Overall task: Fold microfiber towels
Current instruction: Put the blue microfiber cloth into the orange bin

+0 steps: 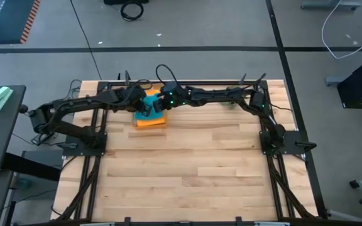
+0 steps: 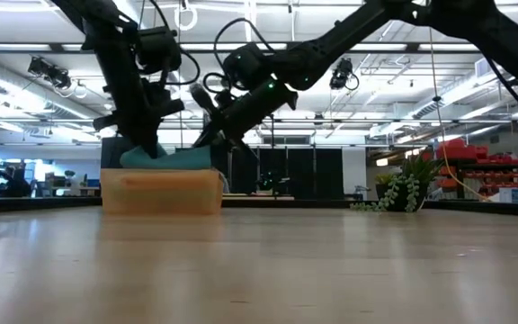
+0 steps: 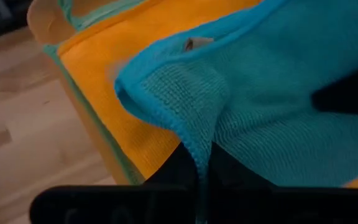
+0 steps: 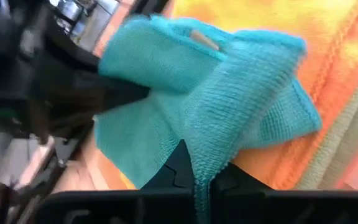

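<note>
Wood table [image 1: 193, 169]: high view hides grips; wrist views show left claw [image 3: 202, 168], right claw [image 4: 194, 177] each pinching teal towel [image 3: 278, 112].

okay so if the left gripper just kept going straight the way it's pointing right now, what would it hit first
Most likely more of the teal towel it is already pinching: the left gripper is shut on its edge, and the cloth bunches directly ahead. Beneath that lies the yellow-orange towel on the stack. Depth is hard to judge.
</note>
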`<state>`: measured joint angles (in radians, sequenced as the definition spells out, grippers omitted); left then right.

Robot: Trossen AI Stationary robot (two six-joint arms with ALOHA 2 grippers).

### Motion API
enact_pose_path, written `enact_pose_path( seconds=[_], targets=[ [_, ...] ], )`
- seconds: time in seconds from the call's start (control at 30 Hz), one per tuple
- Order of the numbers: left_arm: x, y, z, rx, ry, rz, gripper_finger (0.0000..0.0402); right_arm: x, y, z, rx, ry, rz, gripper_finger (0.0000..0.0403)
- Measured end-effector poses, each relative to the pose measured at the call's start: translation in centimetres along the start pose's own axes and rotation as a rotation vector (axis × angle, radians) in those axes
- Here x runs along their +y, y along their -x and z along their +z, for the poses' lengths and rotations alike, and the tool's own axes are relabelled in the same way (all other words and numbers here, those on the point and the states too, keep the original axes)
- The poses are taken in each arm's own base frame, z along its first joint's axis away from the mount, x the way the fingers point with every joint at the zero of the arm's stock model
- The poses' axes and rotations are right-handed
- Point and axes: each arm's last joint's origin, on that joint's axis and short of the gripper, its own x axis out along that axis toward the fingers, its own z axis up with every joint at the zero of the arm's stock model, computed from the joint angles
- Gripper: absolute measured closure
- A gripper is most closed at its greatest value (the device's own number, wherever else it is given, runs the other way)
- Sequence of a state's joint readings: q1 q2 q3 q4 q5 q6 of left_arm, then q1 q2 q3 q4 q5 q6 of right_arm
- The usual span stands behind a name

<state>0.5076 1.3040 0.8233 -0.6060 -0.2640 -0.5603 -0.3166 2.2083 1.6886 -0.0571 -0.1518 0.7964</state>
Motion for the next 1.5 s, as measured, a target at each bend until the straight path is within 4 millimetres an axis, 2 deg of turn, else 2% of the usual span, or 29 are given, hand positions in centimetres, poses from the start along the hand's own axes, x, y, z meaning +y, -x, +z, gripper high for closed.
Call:
enact_pose_path(
  seconds=[0.27, 0.4, 0.53, 0.67, 0.8, 0.9, 0.97, 1.03, 1.1, 1.17, 1.2, 1.33, 1.5],
  targets=[
    [-0.1, 0.1, -0.3, 0.026, 0.096, 0.001, 0.038, -0.9, 0.2, 0.7, 0.011, 0.04, -0.003, 0.0352],
    [0.1, 0.1, -0.3, 0.026, 0.122, 0.021, 0.0357, -1.9, 0.4, 1.4, 0.057, 0.014, 0.029, 0.0303],
    [0.2, 0.0, -0.3, 0.025, 0.134, 0.025, 0.0322, -2.6, 1.0, 2.6, 0.029, 0.046, 0.018, 0.0238],
    [0.5, 0.5, -0.3, 0.02, 0.131, 0.024, 0.0284, -2.0, 3.0, 4.2, -0.016, 0.121, 0.025, 0.019],
    [1.2, 2.3, 0.0, 0.005, 0.143, 0.021, 0.0248, 0.0, 5.1, 4.7, -0.076, 0.203, -0.006, 0.0175],
    [2.0, 4.1, 0.4, -0.037, 0.134, 0.019, 0.0226, 1.7, 5.9, 4.4, -0.114, 0.247, -0.01, 0.0181],
    [2.6, 5.1, 0.5, -0.073, 0.136, 0.032, 0.0217, 2.5, 5.9, 3.8, -0.11, 0.241, 0.001, 0.0201],
    [2.8, 5.8, 0.6, -0.114, 0.149, 0.016, 0.0215, 2.8, 5.1, 2.8, -0.078, 0.242, 0.017, 0.0242],
    [2.6, 5.7, 0.8, -0.141, 0.125, -0.007, 0.0228, 2.6, 3.7, 1.5, -0.029, 0.255, 0.016, 0.0302],
    [2.3, 4.7, 0.5, -0.137, 0.081, -0.06, 0.0259, 1.9, 2.3, 0.2, 0.023, 0.263, 0.005, 0.0368],
    [2.2, 3.9, 0.3, -0.126, 0.076, -0.078, 0.028, 1.7, 1.7, -0.3, 0.041, 0.271, 0.0, 0.0385],
    [2.5, 1.4, -0.2, -0.129, 0.076, -0.078, 0.038, 1.4, 0.3, -1.3, 0.046, 0.289, 0.01, 0.0393],
    [3.9, -1.0, -0.7, -0.087, 0.075, -0.013, 0.0382, 0.3, -1.1, -2.6, 0.092, 0.277, -0.034, 0.0398]
  ],
)
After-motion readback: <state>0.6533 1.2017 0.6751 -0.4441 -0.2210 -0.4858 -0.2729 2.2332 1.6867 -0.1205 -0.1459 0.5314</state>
